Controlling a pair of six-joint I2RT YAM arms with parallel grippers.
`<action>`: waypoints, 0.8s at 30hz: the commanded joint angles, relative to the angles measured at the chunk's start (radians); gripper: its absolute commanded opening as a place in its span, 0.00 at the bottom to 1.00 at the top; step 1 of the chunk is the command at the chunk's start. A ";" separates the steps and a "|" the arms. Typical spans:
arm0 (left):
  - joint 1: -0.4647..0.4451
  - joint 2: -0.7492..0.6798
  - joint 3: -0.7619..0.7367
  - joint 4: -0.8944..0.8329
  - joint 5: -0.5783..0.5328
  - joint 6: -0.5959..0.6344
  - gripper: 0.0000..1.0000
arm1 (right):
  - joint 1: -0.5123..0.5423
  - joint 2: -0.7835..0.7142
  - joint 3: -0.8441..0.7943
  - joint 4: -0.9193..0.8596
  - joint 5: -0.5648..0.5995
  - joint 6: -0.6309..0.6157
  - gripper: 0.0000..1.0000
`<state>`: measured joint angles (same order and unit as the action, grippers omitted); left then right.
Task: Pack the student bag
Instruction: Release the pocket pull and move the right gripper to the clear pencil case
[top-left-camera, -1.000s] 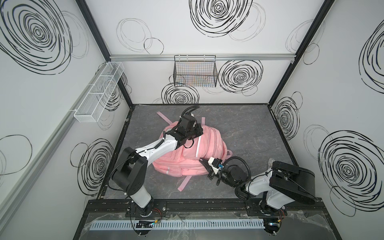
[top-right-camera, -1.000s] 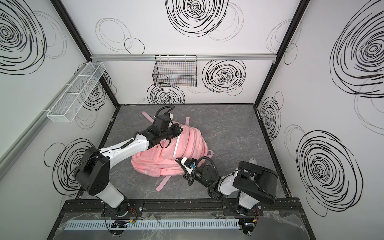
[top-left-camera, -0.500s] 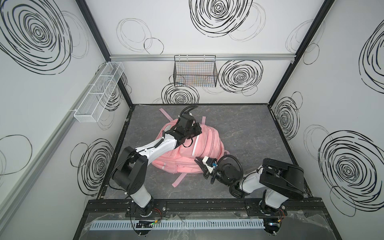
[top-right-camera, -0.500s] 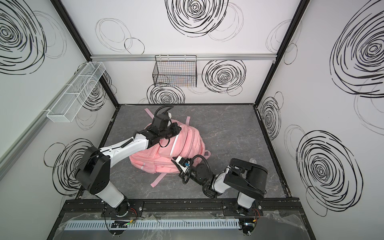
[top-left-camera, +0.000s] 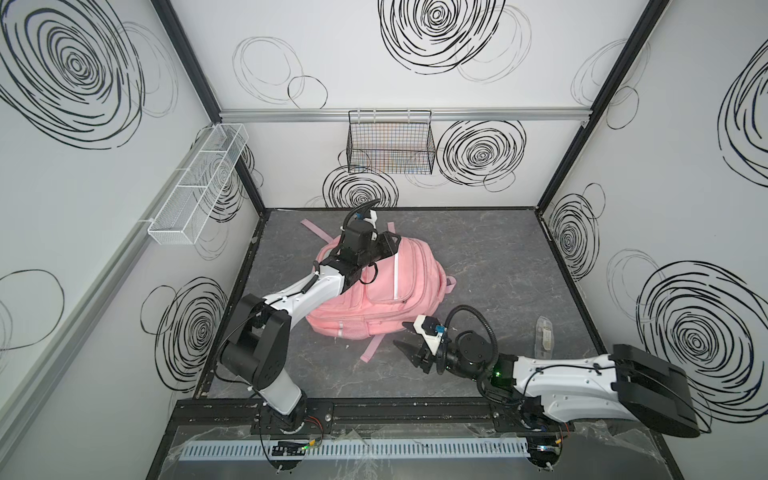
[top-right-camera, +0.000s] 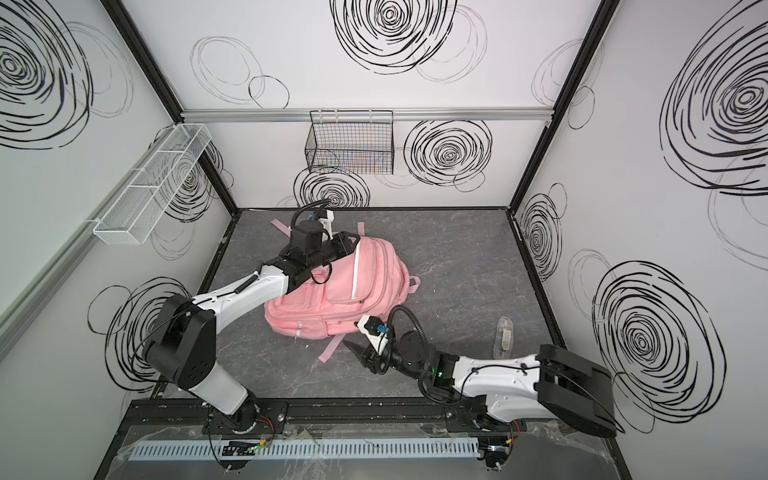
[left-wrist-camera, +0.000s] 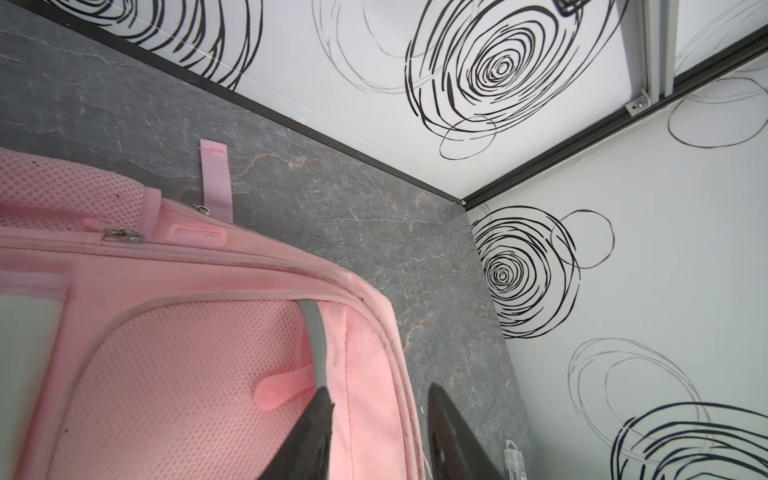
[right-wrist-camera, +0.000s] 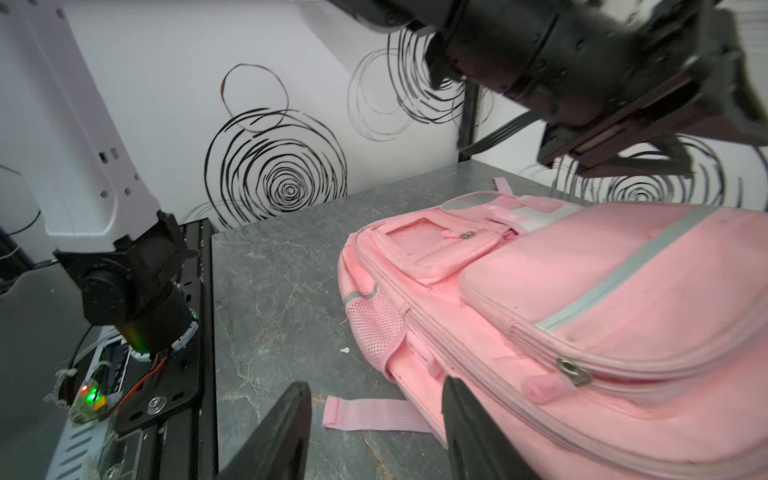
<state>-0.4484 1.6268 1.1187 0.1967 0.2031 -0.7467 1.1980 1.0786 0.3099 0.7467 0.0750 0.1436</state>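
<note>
Apart at left gripper (left-wrist-camera: 380, 395), straddling bag (top-left-camera: 386, 291) edge. Apart too at right gripper (right-wrist-camera: 376, 386), beside bag, clamping nothing.

We are seeing a clear plastic packet (top-left-camera: 543, 338) lying on the grey table (top-left-camera: 498, 257), well to the right of the right gripper (top-left-camera: 402, 334). A black wire basket (top-left-camera: 390, 143) is hanging beyond the left gripper (top-left-camera: 388, 245), and a white mesh tray (top-left-camera: 199, 183) is hanging farther off.

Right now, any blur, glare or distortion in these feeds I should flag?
In both top views: sharp and evenly lit, with no hard shadows around the backpack; the frame posts splay outward, a wide-lens look. Left wrist view: the backpack's nearest part is soft, while the far walls are crisp. Right wrist view: the left arm overhead is smeared, but the backpack is sharp.
</note>
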 joint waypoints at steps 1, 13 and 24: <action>0.007 -0.058 -0.007 0.029 0.032 0.065 0.42 | -0.020 -0.155 0.043 -0.299 0.275 0.203 0.61; -0.158 -0.244 0.032 -0.150 -0.125 0.496 0.57 | -0.482 -0.426 0.350 -1.019 0.405 0.366 0.60; -0.273 -0.429 -0.154 0.037 0.124 0.639 0.66 | -0.942 -0.187 0.483 -1.346 0.229 0.433 1.00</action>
<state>-0.7036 1.2327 0.9886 0.1459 0.2596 -0.1795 0.3408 0.8284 0.7898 -0.4213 0.3794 0.5240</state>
